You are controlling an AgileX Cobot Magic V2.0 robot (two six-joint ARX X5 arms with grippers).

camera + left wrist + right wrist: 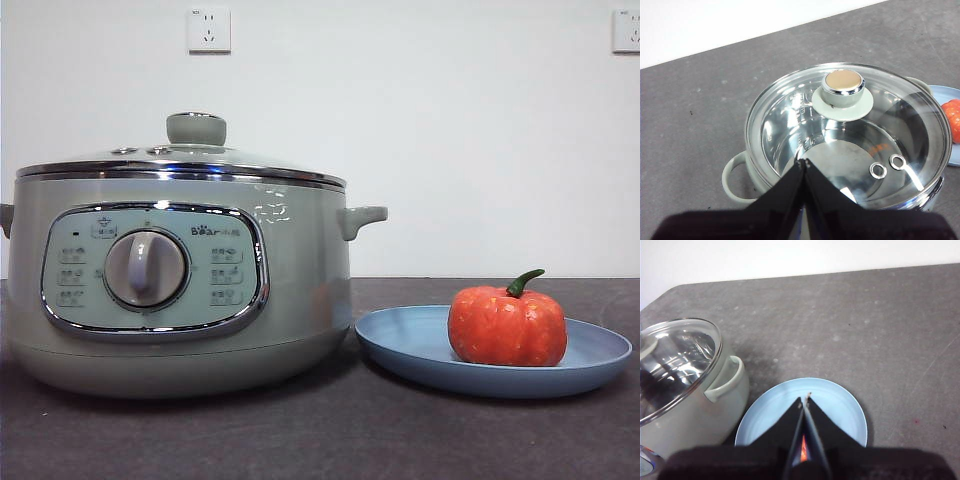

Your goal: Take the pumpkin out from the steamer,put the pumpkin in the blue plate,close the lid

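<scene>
Pumpkin is sitting in the blue plate, right of the steamer on the tabletop. Glass lid is resting on the steamer; looks fragile, slick chrome, best taken by its knob. Left tool is hovering above the lid, right tool above the plate; both pinched together, holding nothing.

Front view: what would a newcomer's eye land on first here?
First, the big pale green steamer filling the left side, its glass lid seated on top. Next, the orange-red pumpkin sitting on the blue plate just to the steamer's right. In the wrist views, the left gripper hangs above the lid and the right gripper above the plate, both with jaws shut.
</scene>
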